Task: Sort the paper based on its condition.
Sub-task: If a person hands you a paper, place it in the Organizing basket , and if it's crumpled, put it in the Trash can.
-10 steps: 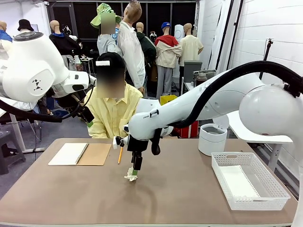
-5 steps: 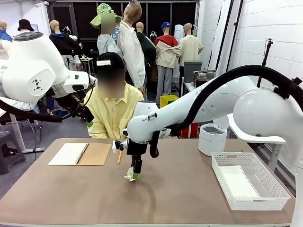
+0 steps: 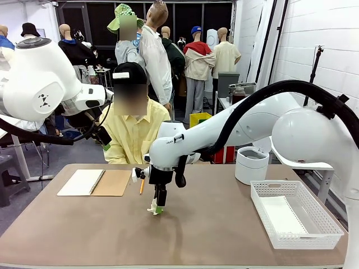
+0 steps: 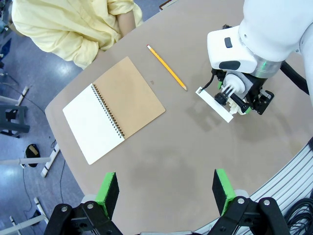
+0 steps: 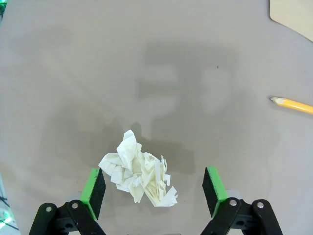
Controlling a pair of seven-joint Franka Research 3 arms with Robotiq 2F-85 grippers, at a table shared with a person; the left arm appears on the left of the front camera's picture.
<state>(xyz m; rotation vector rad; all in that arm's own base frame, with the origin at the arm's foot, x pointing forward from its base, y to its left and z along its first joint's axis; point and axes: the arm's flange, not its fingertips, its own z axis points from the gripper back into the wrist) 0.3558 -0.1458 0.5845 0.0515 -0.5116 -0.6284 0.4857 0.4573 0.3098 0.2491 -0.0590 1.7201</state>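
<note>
right gripper: black two-finger claw with green pads point(image 5: 153, 191), jaws spread wide, nothing gripped. In the front view it hangs fingers-down just over the table point(image 3: 159, 208).
target: crumpled wad of thin white paper point(image 5: 139, 172), lying on the brown tabletop point(image 5: 161, 63) between the two pads and nearer the left one in the wrist view. Can't tell if that pad touches it.
left gripper: same type point(image 4: 166, 191), released and empty, held high above the table, well apart from the wad.
risk 1: wad is off-centre between the pads, so on closing the near pad would likely reach it first and shove it sideways, not pinch it.
risk 2: loose flaps stick out at the wad's lower edge. Pinching only a flap could tear it or let the ball slip out on the lift.
risk 3: if the fingers close too high, they skim over the top; too low, and the tips scrape the table.
risk 4: yellow wooden pencil point(image 5: 292, 105) lies near but off to the side, probably safe unless the wrist swings that way.
destinations: white round lidded bin point(image 3: 251, 165) and white plastic mesh basket point(image 3: 295, 220) sit side by side, so a wrong drop is easy.
bystanders: open spiral notebook with brown kraft cover point(image 4: 115, 108) and seated person in yellow shirt point(image 3: 133, 132) at far side, both clear of the grasp.
</note>
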